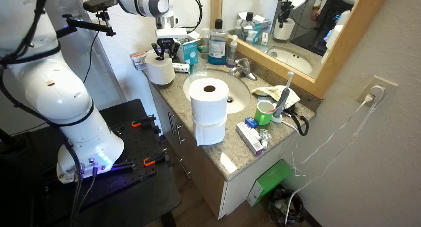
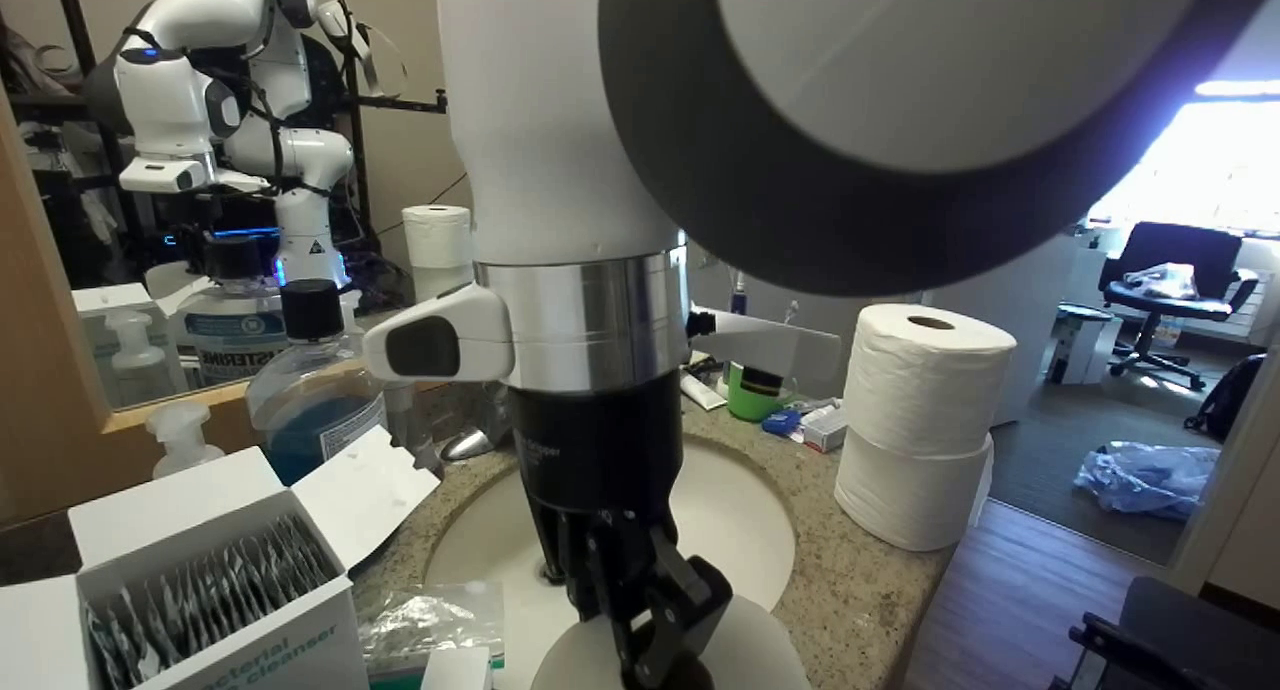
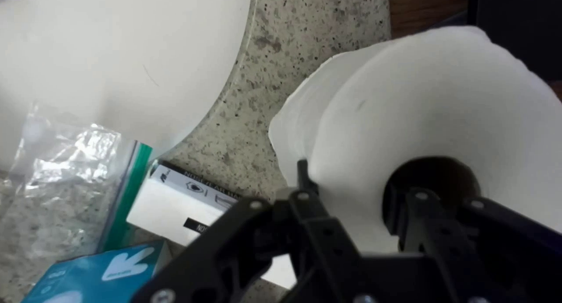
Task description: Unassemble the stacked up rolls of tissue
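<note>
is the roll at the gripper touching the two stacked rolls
Apart. An exterior view shows the roll at the gripper clear of the two stacked rolls, countertop and part of the sink visible between them.

In an exterior view, set high and well back with much of the arm [image 1: 59, 82] in frame, the camera faces down along the counter [image 1: 236, 146] past the stack [image 1: 209, 105] to the box [image 1: 188, 52]. In an exterior view from lower, near the box, so close to the arm that it fills the middle, the camera faces roughly the opposite way, to the stack and a chair [image 2: 1190, 245] beyond; both exterior views share stack, mirror [image 1: 297, 26] and cup [image 1: 262, 117]. The wrist view looks steeply down past the gripper [image 3: 351, 189], close above a roll [image 3: 439, 101]; all three share roll, sink [image 1: 240, 98] and box.
</note>
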